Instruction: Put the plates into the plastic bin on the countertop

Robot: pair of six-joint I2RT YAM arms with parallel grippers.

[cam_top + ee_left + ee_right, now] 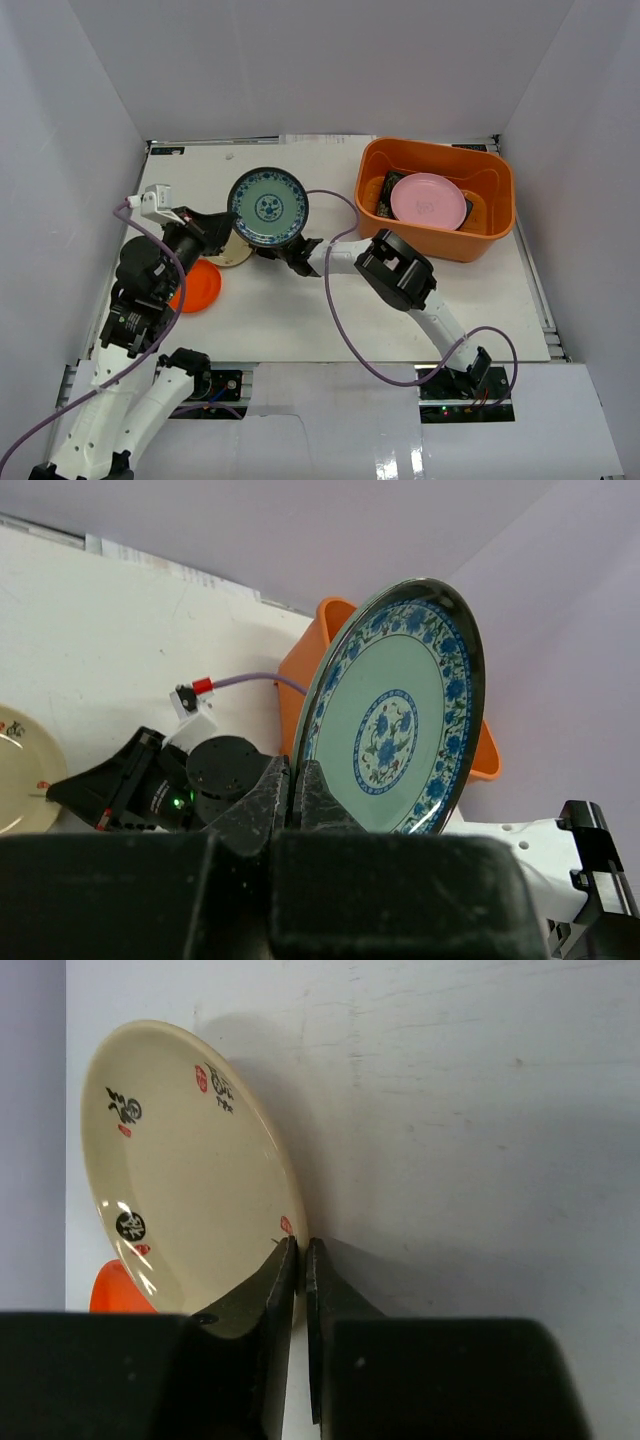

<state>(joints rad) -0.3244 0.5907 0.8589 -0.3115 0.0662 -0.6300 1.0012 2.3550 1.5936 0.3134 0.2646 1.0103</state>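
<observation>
Already the orange plastic bin (440,242), at the far right of the table (300,320), holds a pink round plate (428,198) lying over a dark one (386,190); whatever else sits under them I cannot make out. Three small plates are still outside it. The left end effector (298,770) is clamped on the rim of the blue-patterned plate (395,725), holding it upright in the air, well short of the bin. The right end effector (300,1250) has its jaws drawn narrow at the edge of the beige plate (190,1170) on the table; whether it pinches the rim I cannot tell. The orange plate (203,285) lies nearby, untouched.
</observation>
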